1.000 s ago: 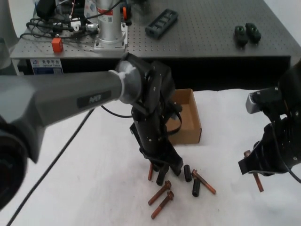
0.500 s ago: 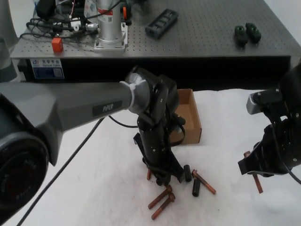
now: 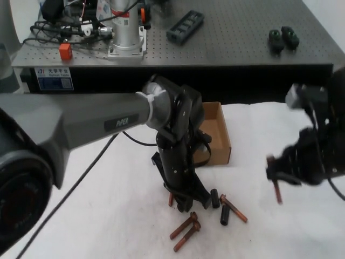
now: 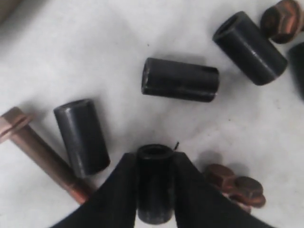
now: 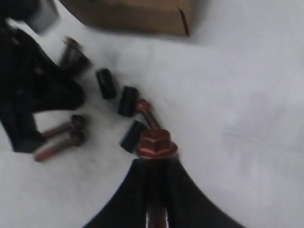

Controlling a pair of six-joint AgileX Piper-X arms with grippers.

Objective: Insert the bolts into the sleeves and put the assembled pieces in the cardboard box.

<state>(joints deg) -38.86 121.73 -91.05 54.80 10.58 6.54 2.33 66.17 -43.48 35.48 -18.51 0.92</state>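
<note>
**High view:** the camera stood behind both arms, facing forward and down, far enough to take in the cardboard box (image 3: 221, 154) and, at 6 o'clock from it, the loose bolts (image 3: 182, 225) and sleeves (image 3: 225, 215).

**Left wrist view:** looked down at very close range past the left gripper (image 4: 155, 164) onto those sleeves (image 4: 180, 79).

**Right wrist view:** from farther off, seemingly at a slant, looked past the right gripper (image 5: 156, 164); shared the cardboard box (image 5: 133, 14) and bolts (image 5: 59, 128) with the high view.

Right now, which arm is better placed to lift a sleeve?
Left. The left fingers grip a black sleeve on both sides; the right fingers are busy holding a bolt.
</note>
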